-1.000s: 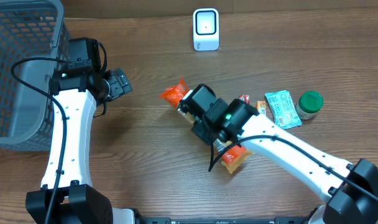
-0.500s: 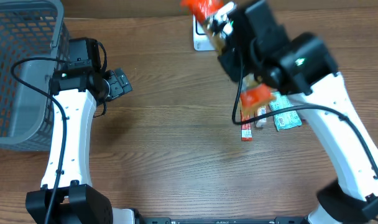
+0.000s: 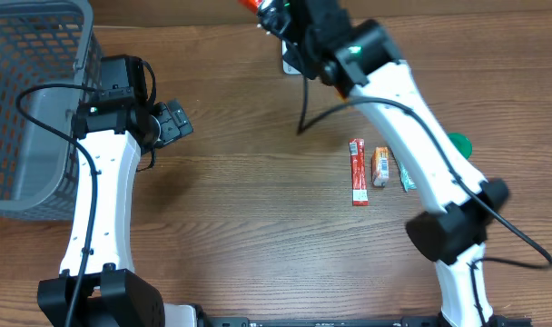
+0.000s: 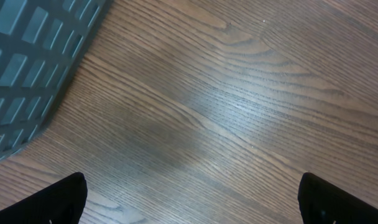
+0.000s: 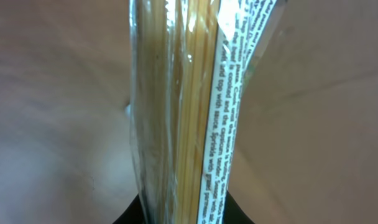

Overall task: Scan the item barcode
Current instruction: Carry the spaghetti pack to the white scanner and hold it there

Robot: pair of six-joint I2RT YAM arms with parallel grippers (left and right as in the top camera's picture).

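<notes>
R gripper point(image 3: 276, 13) clamped narrow on spaghetti pkt point(image 5: 176, 106), held high over scanner point(image 3: 288, 65) at worktop point(image 3: 258, 227) far edge. L gripper point(image 3: 173, 121) wide, empty. Risk: glossy wrap slips in grip, or barcode faces away, giving no read.

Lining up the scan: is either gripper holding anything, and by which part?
The right gripper is shut on the spaghetti packet, pinching across its clear body; how far along cannot be told. The left gripper is open, empty.

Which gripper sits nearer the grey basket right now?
Left. The left gripper hangs open just right of the basket; the right gripper is far off at the table's far edge, shut on the spaghetti pack.
</notes>
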